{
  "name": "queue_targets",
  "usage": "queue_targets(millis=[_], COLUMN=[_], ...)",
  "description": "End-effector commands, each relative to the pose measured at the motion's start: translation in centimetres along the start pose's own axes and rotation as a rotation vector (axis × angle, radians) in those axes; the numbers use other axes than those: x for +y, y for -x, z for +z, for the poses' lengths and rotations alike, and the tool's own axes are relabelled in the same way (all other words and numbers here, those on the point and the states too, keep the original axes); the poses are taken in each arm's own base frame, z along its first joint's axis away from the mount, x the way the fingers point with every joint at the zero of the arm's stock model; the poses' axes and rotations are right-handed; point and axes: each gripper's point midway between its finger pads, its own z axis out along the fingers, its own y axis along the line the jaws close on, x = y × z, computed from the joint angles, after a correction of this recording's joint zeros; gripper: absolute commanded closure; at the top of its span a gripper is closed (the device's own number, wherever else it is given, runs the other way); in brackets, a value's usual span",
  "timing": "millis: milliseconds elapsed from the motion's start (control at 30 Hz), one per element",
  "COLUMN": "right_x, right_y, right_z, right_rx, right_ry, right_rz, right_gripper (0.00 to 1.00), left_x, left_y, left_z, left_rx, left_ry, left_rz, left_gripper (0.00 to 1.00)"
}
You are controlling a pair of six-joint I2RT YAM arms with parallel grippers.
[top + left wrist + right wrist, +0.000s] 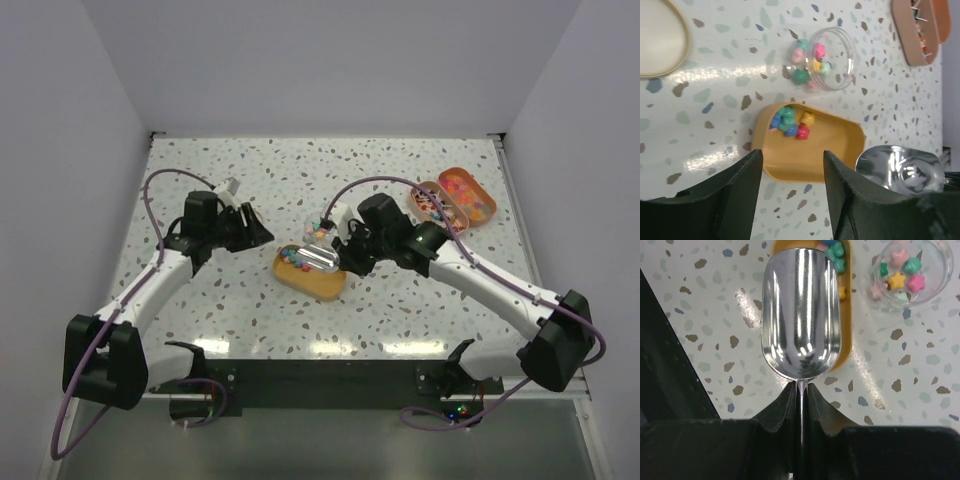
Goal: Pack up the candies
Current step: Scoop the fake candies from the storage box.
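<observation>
The candies are small star shapes in pink, teal, yellow, blue and red. Some lie in a clear round jar (822,57) (910,270) (318,230). A few candies (790,122) (837,250) sit at one end of a yellow oval tray (815,150) (318,285). My right gripper (801,390) (345,255) is shut on the thin handle of a shiny metal scoop (800,315) (900,170), which is empty and hangs over the tray. My left gripper (792,155) (255,232) stands open just left of the tray, with nothing between its fingers.
A cream oval lid (660,40) lies on the speckled table beyond the left gripper. Two pink-orange oval boxes (455,197) (920,30) holding candies sit at the back right. White walls close in the table on three sides.
</observation>
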Motion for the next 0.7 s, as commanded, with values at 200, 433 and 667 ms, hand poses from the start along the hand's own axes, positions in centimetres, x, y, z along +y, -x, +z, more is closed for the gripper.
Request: queue_targets(millis=[200, 433, 667], right_x=[-1.4, -2.3, -2.2], right_y=[-3.2, -3.6, -4.1], right_z=[0.9, 2.2, 3.0], right_rx=[0.341, 0.49, 0.572], right_ry=[-0.096, -0.13, -0.133], right_rz=[0.051, 0.031, 0.012], right_gripper=[1.0, 1.0, 1.0], left_x=[5.0, 4.3, 5.1], left_y=[-2.2, -3.0, -4.1], left_z=[1.0, 2.8, 4.1], left_rx=[0.058, 0.068, 0.089], left_ry=[0.252, 0.248, 0.303], left_rz=[0.145, 0.121, 0.075], left_gripper=[0.51, 0.55, 0.6])
